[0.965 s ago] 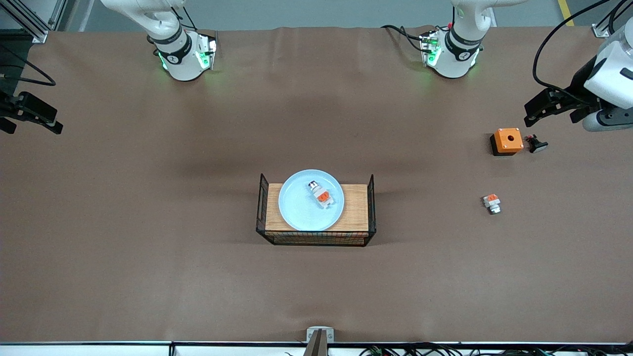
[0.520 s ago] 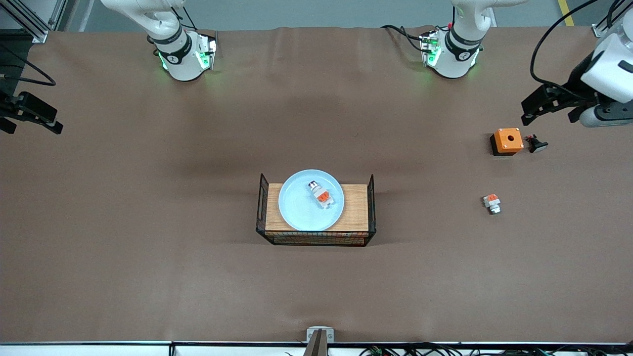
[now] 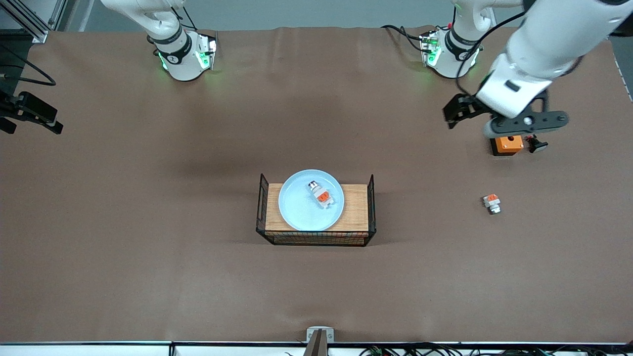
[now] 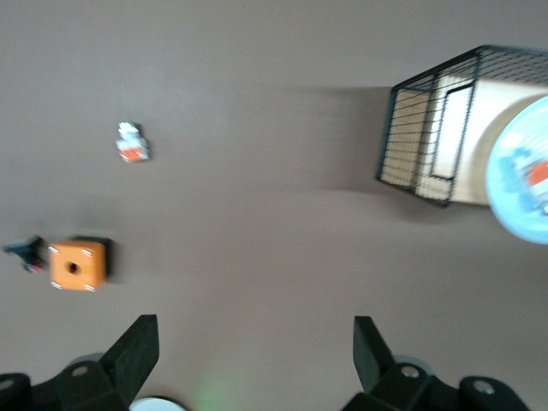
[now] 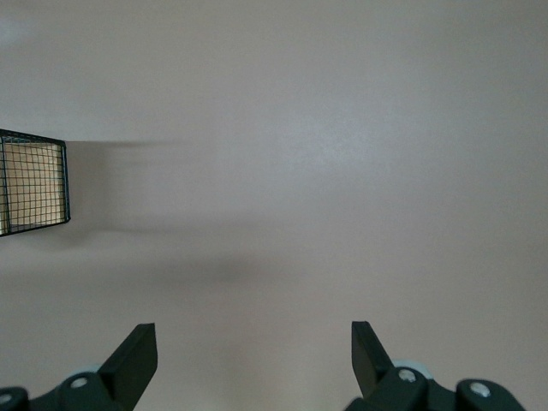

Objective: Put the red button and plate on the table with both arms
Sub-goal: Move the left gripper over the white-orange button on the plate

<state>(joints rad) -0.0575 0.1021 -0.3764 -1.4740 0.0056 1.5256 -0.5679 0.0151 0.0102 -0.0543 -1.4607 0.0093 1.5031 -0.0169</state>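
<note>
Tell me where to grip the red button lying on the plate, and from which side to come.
Come straight down from above: the red button lies flat on the plate atop the crate, nothing over it. Probably close across its narrow white body, fingers either side of its diagonal long axis, clear of the plate's rim.

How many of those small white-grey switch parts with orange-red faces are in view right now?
2. One small white-grey switch part with an orange-red face lies on the round pale-blue plate atop the wire crate; its twin sits on the brown table toward the left arm's end. None looks hidden.
</note>
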